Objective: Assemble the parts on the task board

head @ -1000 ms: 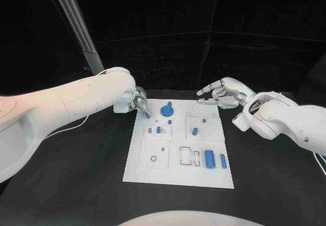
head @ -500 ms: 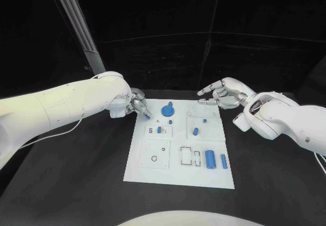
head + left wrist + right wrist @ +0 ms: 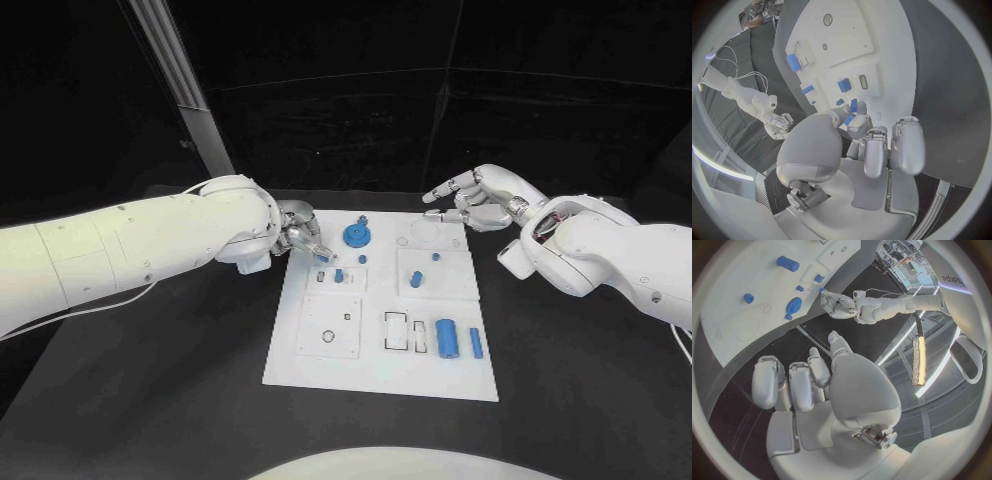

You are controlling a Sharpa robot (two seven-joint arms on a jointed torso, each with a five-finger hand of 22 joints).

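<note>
Left robot hand brings a small blue part in over the task board's left side.

The left robot hand (image 3: 296, 234) pinches a small blue part (image 3: 852, 113) in its fingertips, low over the white task board (image 3: 361, 368), apparently to seat it, though which socket it is meant for is hard to make out. The right robot hand (image 3: 476, 200) hovers at the far right corner, fingers loosely spread, holding nothing, clear of the work on the black worktop (image 3: 173, 400).
</note>
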